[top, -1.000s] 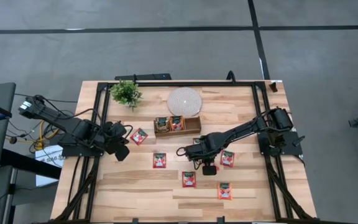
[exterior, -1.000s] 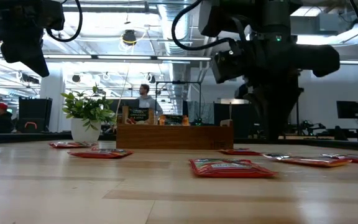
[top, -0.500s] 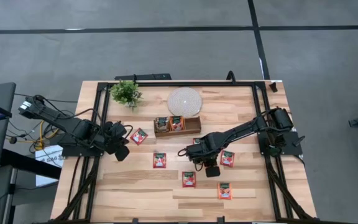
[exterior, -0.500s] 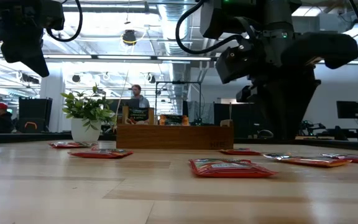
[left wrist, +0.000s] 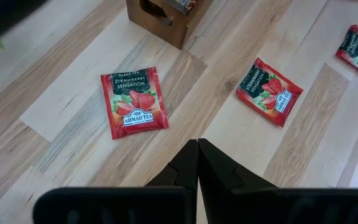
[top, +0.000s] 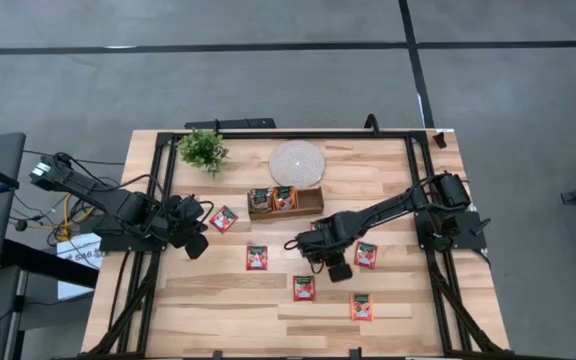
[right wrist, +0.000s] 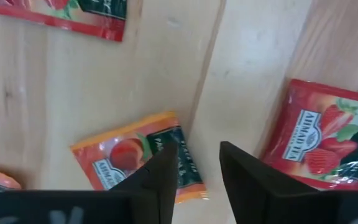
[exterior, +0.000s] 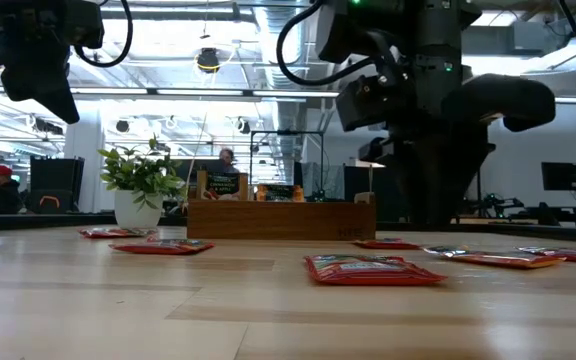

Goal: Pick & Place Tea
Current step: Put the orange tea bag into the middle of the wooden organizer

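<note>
Since 1 second ago, right pincer (right wrist: pixel 194 180) has parted, empty, reaching over an orange sachet (right wrist: pixel 135 158).

left pincer (left wrist: pixel 197 144): closed, idle | right pincer (right wrist: pixel 197 163): fingers parted, lowered

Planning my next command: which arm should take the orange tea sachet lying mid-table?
Right. Its hand hangs directly over the orange sachet, fingers parted. The left hand waits shut at the table's left side, nearer a red sachet.
</note>
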`<move>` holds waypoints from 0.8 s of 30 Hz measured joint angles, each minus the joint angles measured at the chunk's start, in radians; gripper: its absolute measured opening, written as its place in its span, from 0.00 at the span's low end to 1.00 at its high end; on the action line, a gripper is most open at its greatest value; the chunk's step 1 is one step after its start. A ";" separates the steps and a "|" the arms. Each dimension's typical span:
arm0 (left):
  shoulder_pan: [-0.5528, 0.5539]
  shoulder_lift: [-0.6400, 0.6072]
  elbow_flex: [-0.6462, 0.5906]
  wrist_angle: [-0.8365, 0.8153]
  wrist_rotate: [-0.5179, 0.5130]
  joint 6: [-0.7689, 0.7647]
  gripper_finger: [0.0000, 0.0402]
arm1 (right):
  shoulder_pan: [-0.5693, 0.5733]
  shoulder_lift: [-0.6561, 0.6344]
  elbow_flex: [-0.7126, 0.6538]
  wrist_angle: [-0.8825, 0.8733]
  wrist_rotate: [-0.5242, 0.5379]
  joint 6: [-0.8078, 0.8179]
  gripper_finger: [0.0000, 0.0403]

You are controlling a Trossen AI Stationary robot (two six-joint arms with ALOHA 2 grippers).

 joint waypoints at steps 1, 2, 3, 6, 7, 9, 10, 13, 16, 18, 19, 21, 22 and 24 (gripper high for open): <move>0.000 0.000 0.000 0.001 0.000 0.000 0.00 | 0.000 0.000 0.000 -0.001 0.000 -0.010 0.27; 0.000 0.000 0.000 0.002 0.000 0.000 0.00 | -0.001 0.000 0.000 0.000 0.001 -0.023 0.27; 0.000 0.000 0.000 0.002 0.000 -0.001 0.00 | 0.000 0.000 0.000 0.001 0.001 -0.032 0.27; 0.000 0.000 0.000 0.003 0.000 -0.003 0.00 | 0.000 0.000 0.000 0.001 -0.002 -0.053 0.27; 0.000 0.000 0.000 0.003 0.000 -0.003 0.00 | 0.000 0.000 0.000 0.001 -0.003 -0.056 0.27; 0.000 0.000 0.000 0.003 0.000 -0.003 0.00 | 0.000 0.000 0.000 -0.003 -0.004 -0.062 0.27; 0.000 0.000 0.000 0.003 0.000 -0.003 0.00 | 0.000 0.000 0.000 -0.003 -0.003 -0.063 0.27; 0.000 0.000 0.000 0.003 0.000 -0.003 0.00 | 0.002 0.000 0.000 -0.001 -0.004 -0.072 0.27; 0.000 0.000 0.000 0.003 0.000 -0.003 0.00 | 0.002 0.000 0.000 0.000 -0.007 -0.076 0.27; 0.000 0.000 0.000 0.003 0.000 -0.003 0.00 | 0.002 0.000 0.000 -0.002 -0.007 -0.080 0.27; 0.000 0.000 0.000 0.003 0.000 -0.003 0.00 | 0.002 0.000 0.000 -0.002 -0.011 -0.080 0.27; 0.000 0.000 0.000 0.003 0.000 -0.003 0.00 | 0.002 0.000 0.000 -0.001 -0.028 -0.080 0.27; 0.000 0.000 0.000 0.003 0.000 -0.003 0.00 | 0.002 0.000 0.000 -0.001 -0.030 -0.081 0.27; 0.000 0.000 0.000 0.003 0.000 -0.003 0.00 | 0.002 0.000 -0.013 0.014 -0.031 -0.088 0.27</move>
